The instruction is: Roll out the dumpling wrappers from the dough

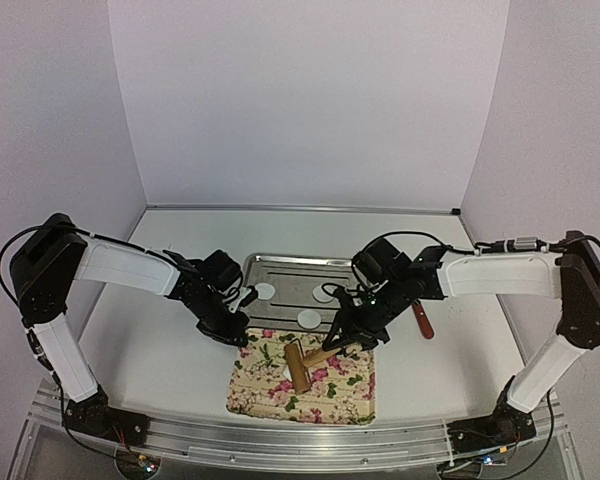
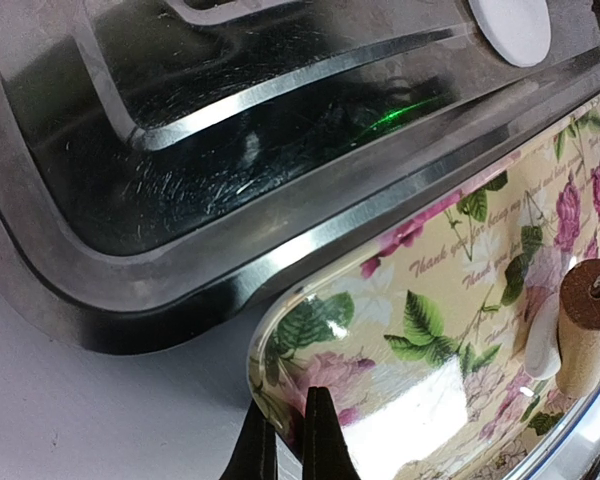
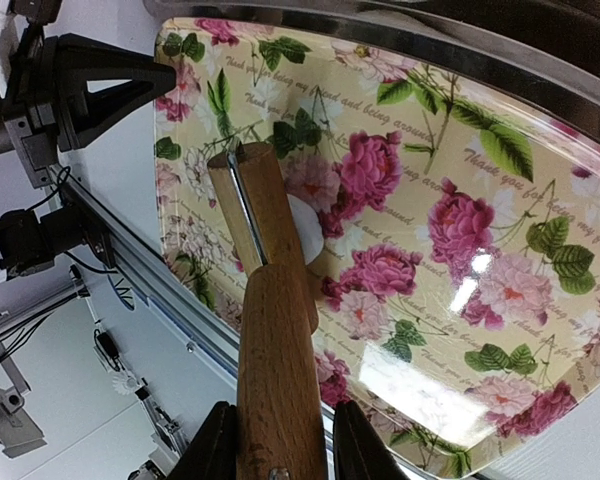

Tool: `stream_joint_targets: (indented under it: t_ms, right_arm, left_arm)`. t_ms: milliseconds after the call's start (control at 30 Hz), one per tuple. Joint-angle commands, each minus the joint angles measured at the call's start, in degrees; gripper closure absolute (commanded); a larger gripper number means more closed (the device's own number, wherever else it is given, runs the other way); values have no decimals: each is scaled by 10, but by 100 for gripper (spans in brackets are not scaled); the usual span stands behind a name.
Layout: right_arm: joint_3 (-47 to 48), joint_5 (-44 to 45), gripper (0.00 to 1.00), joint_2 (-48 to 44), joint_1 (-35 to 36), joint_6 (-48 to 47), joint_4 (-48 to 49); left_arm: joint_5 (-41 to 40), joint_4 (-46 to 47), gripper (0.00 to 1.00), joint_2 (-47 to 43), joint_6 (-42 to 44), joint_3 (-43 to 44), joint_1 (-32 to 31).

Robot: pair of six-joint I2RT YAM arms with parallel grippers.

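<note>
White tabletop [image 1: 160, 340] around us, we count three dumpling wrappers [image 1: 308, 319] done in the metal tray [image 1: 290, 262], while our right gripper [image 3: 280, 440] clamps the wooden roller [image 3: 270, 300] over one more dough piece [image 3: 305, 228] awaiting rolling on the floral tray [image 3: 500, 250], and our left gripper [image 2: 288, 440], pinched together, rests at that tray's corner.

Floral tray [image 3: 430, 170]: "Thank you for being…"

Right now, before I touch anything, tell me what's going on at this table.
The right gripper holds a wooden roller by its handle, its head over a white dough piece on the floral tray. The left gripper is shut at that tray's corner. Three dumpling wrappers already lie in the metal tray.
</note>
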Motion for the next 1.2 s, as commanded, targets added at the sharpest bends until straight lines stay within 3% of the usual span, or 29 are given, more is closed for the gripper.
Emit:
stream_joint_targets:
  t_ms: [0, 500, 1167]
  right_arm:
    - [-38, 214, 100, 29, -19, 7, -94]
    - [-38, 222, 100, 20, -29, -1, -103]
    - [-7, 194, 100, 95, 7, 0, -84]
  left_arm:
    - [14, -27, 100, 12, 33, 10, -17]
    - [13, -27, 100, 13, 34, 11, -18]
    - [14, -28, 100, 22, 34, 12, -18]
